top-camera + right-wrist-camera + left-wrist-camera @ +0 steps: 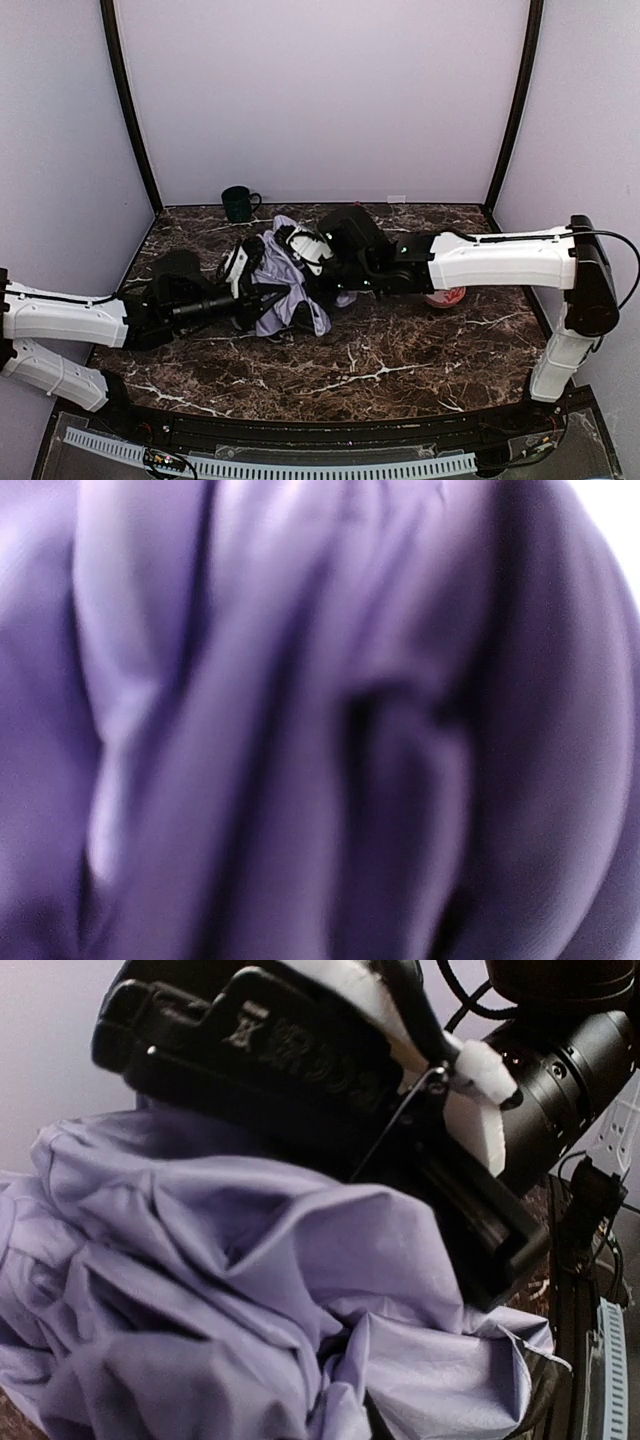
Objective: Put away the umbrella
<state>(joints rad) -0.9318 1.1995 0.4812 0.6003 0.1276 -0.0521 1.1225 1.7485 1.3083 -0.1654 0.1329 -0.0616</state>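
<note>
Top external view: the umbrella (288, 298) is held up crumpled above the middle of the table (420, 360), its loose lavender canopy bunched between both arms; to do this step well, I judge the folds should be gathered toward the shaft and squeezed evenly, without snagging a rib; the right gripper (305, 248) sits buried in the fabric, jaws together, though whether cloth is pinched is hidden; the left gripper (243, 272) meets the canopy's other side; its opening I cannot tell.

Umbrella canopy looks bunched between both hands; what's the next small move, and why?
I'd likely nudge the left hand toward the right hand, compressing the umbrella: its fabric sprawls loose and crumpled between them, far from folded.
</note>
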